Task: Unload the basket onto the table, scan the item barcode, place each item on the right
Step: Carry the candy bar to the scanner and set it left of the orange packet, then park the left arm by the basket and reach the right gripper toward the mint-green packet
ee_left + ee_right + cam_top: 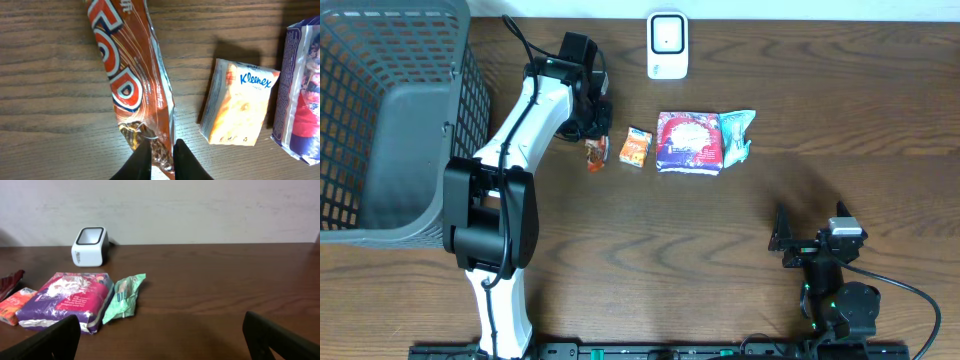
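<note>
Wood surface (720,230): our left pincer (161,147) nips the snack (127,75) at its end; our right pincer (161,319) gapes, empty.

Soft even indoor light, dim brown table (720,230), dark shadow beside the tissue pack (240,102), mild glare on the shiny snack wrapper (130,75), right wrist view slightly hazy.

Mock shop checkout, set up as robot test bench. White barcode scanner (667,45) stands on wood-grain table (650,240). Grey mesh shopping basket (350,60) at one end. Retail packs lie in row: snack wrapper (595,153), Kleenex tissue pack (636,146), purple pack (689,142), green pack (736,136). Left arm (510,140) and right arm (840,300) mounted at table's near edge, cables showing. Plain pale wall (200,210) behind.
</note>
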